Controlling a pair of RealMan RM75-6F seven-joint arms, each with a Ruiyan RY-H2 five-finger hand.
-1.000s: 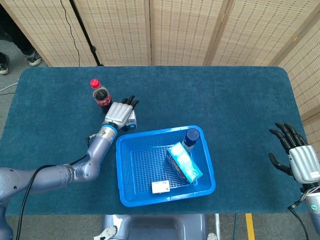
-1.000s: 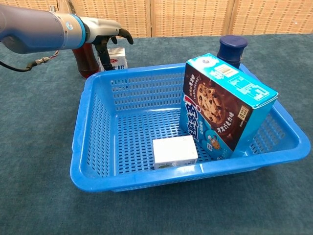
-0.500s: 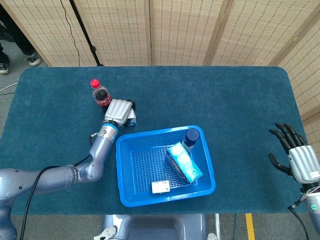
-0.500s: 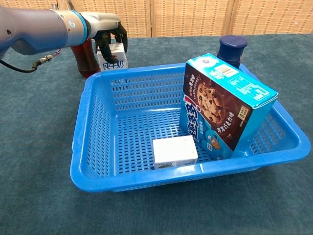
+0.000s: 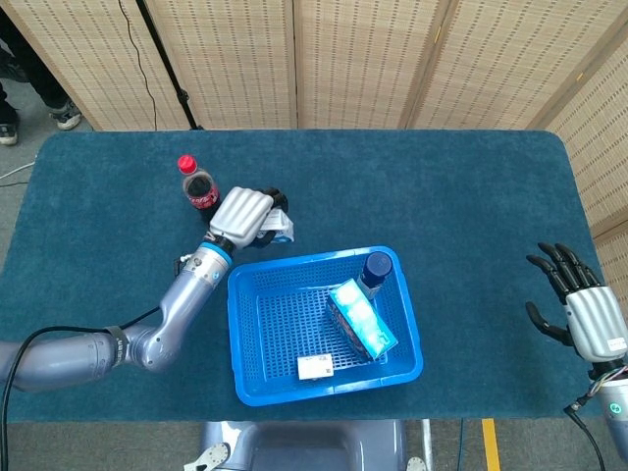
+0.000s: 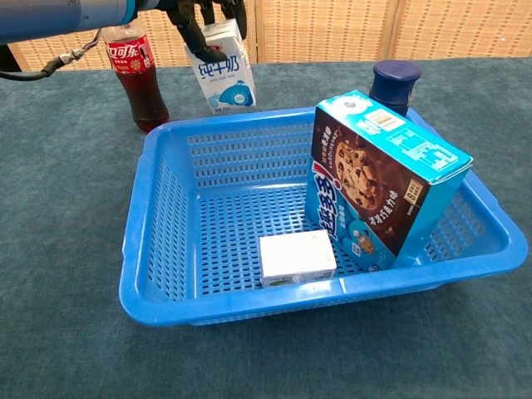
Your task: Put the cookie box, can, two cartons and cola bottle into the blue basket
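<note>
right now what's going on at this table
The left robot hand holds a milk carton tilted in the air just behind the blue basket, apparently on its way in. The basket already contains the cookie box leaning at a slant, the dark-capped can behind it, and a small white carton lying near the front wall. The cola bottle stands upright on the table outside the basket. The right robot hand is open at the table's right edge.
</note>
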